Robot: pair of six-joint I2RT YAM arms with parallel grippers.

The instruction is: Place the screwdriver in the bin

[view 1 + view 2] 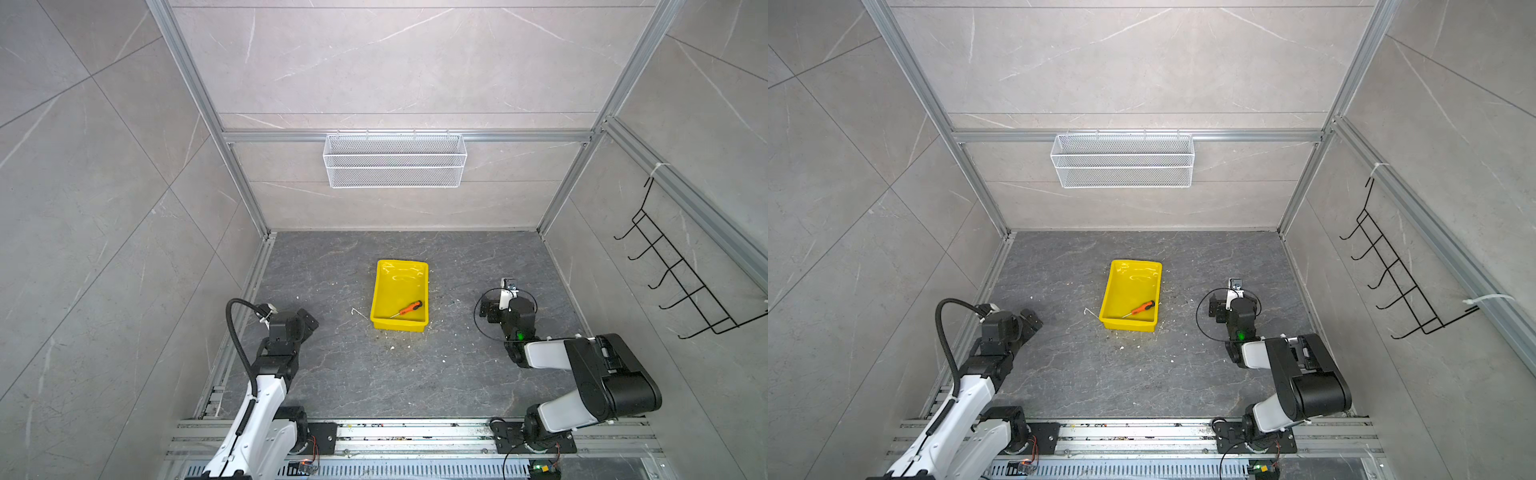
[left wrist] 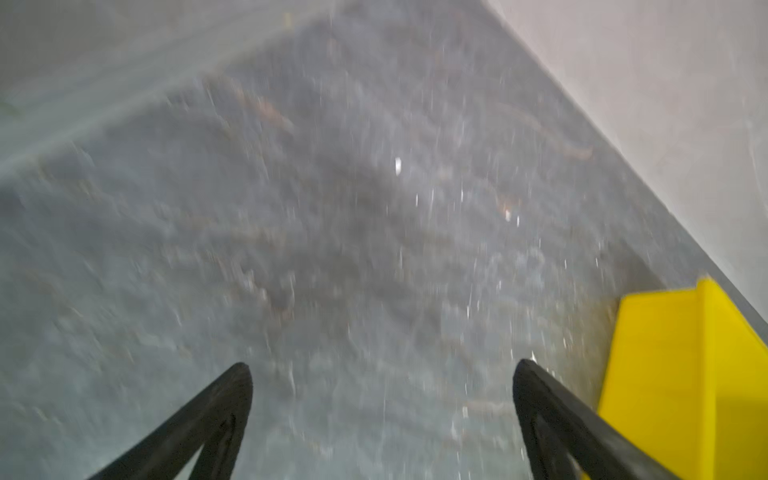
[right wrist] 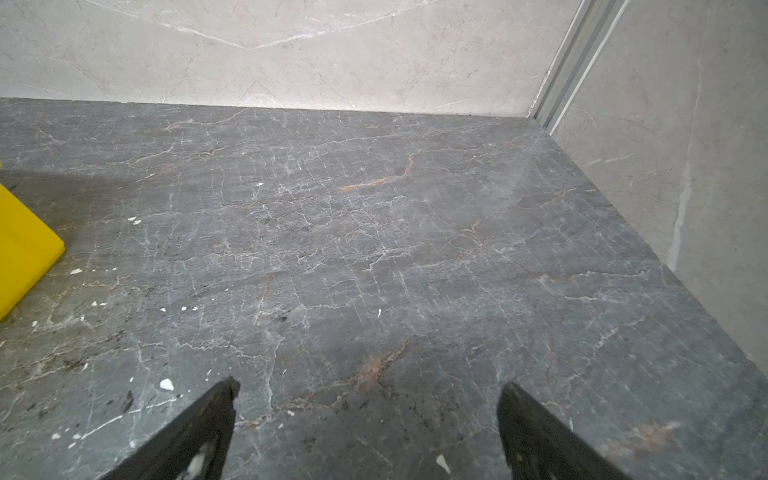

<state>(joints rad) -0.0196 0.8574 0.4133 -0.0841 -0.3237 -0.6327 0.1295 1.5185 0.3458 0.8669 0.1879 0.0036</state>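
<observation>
Screwdriver lying in the yellow bin, both grippers empty.

The left gripper has its fingers spread wide over the bare desk, holding and touching nothing, with a corner of the bin just beside one finger; that wrist view is blurred. The right gripper is spread just as wide over the desk on the bin's other side, also holding nothing. The screwdriver rests flat at the bin's near end, its long axis diagonal: orange handle and black cap toward the far right, thin shaft pointing to the near left corner.
</observation>
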